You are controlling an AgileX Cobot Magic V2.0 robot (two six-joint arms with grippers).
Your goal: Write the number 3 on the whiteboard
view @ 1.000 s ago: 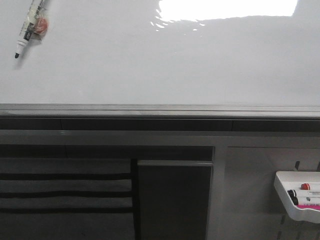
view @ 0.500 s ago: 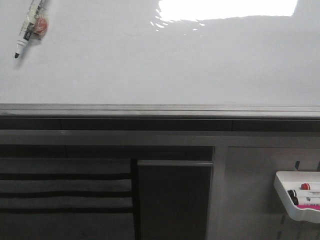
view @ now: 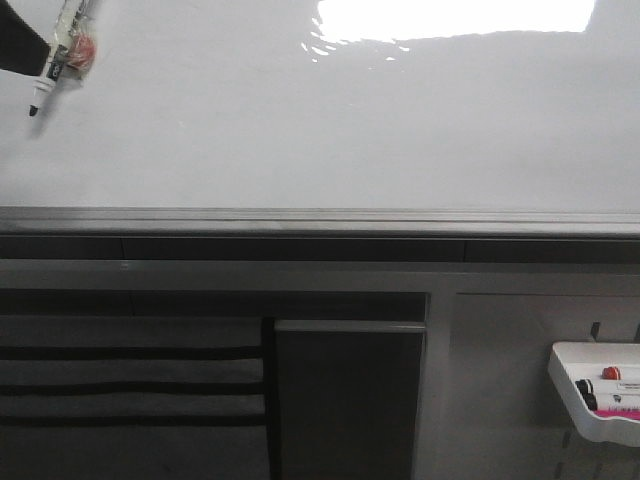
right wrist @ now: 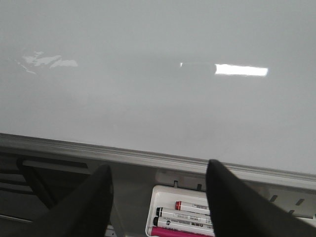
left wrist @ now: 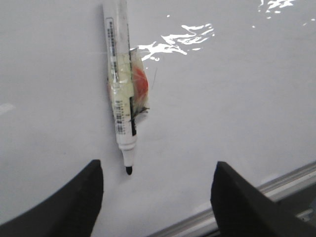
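The whiteboard [view: 330,130] is a glossy white surface with a grey frame edge [view: 320,218] and bright glare. The number 3 is out of view; the board surface shows no writing. A white marker [view: 60,55] with a black tip and a red blob taped to its barrel rests on the board at the far left. A dark part of my left gripper [view: 18,45] shows beside it. In the left wrist view my left gripper [left wrist: 158,168] is open, and the marker [left wrist: 121,98] tip points between the fingers without touching them. My right gripper [right wrist: 159,168] is open and holds nothing.
A small white tray [view: 575,390] hangs below the board at the right and holds red, black and pink markers [right wrist: 190,213]. A dark panel [view: 345,400] and striped slats [view: 130,385] sit under the board's frame.
A dark part of my left gripper has come into the top left corner of the front view, beside the marker. The marker has not moved.
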